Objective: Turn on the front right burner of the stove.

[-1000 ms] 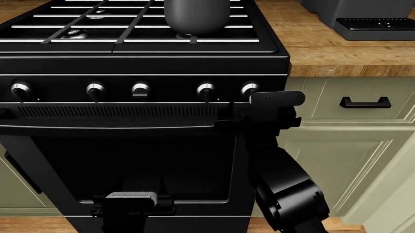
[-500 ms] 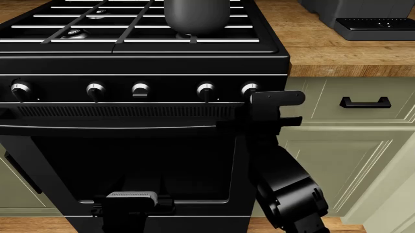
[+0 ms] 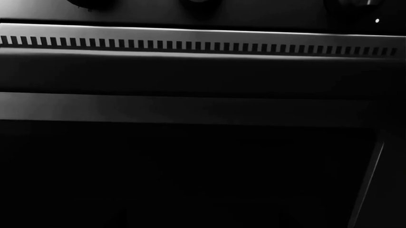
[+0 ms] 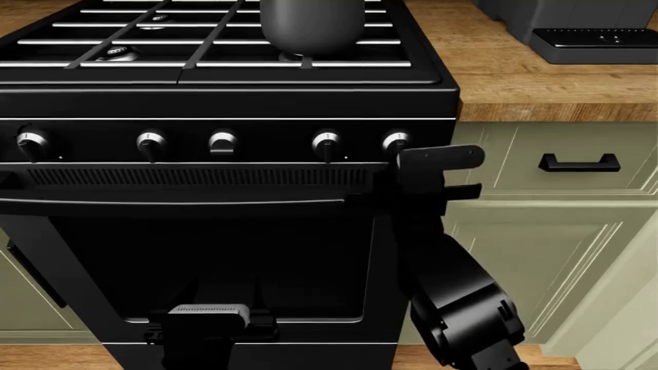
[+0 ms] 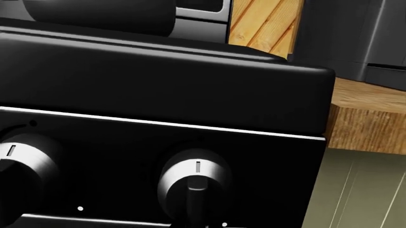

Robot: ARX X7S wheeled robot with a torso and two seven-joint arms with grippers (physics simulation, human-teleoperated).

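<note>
The stove (image 4: pixel 226 100) is glossy black with a row of chrome-tipped knobs. A dark grey pot (image 4: pixel 311 21) stands over the front right burner (image 4: pixel 292 56), which barely shows beneath it. My right gripper (image 4: pixel 417 171) is right in front of the rightmost knob (image 4: pixel 396 139), at the stove's right edge. In the right wrist view that knob (image 5: pixel 193 178) is close ahead, its mark pointing up, and my fingers do not show. My left gripper (image 4: pixel 206 320) hangs low before the oven door. The left wrist view shows the vent strip (image 3: pixel 190 45) and the door handle (image 3: pixel 190 109).
A wooden counter (image 4: pixel 535 77) lies right of the stove and carries a black coffee machine (image 4: pixel 591 35). Pale green cabinets with a black drawer handle (image 4: pixel 579 163) are below it. The oven door handle (image 4: pixel 175 204) runs across behind my right arm.
My right arm has edged slightly to the right; the rightmost knob shows a little more. The left arm has not moved.
</note>
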